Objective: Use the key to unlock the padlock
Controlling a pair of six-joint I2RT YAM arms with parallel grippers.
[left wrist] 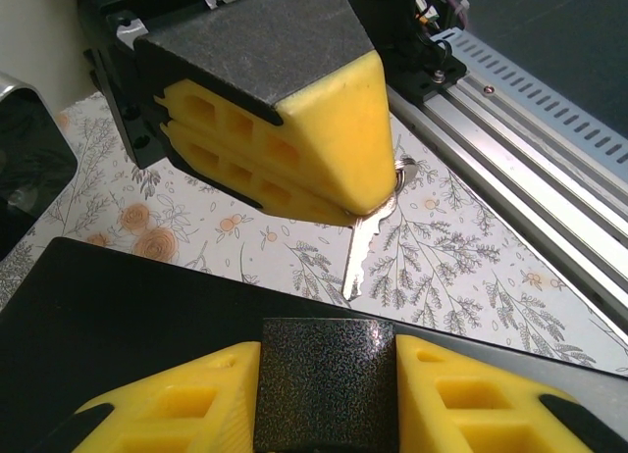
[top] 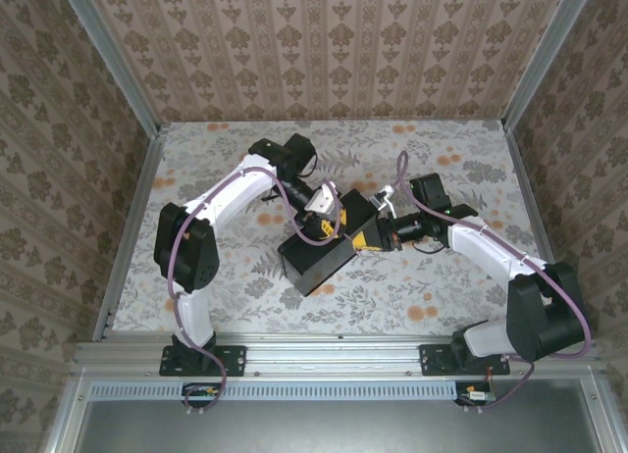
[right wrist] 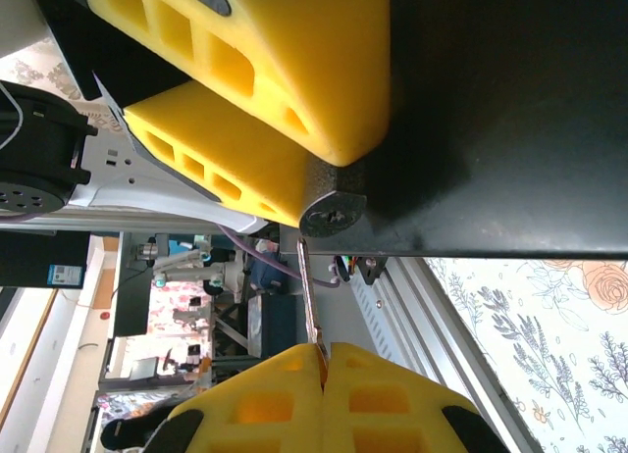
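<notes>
The left gripper [left wrist: 327,347] is clenched on the padlock [right wrist: 332,206] at the edge of the black box [right wrist: 510,110], apparently steadying its keyhole toward the key [right wrist: 308,296], which the right gripper [right wrist: 322,360] pinches by its head, blade tip just beside the lock.

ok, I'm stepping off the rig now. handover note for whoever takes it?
Left gripper: shut on a grey speckled block at the edge of the black box, seemingly the lock.
Right gripper: shut on the key, with the blade pointing towards the lock and the tip close to it.
Done: lock and key are each gripped and roughly lined up, mid-table.
Left: the key is not yet in. Insert it, turn it, open the lock.
</notes>
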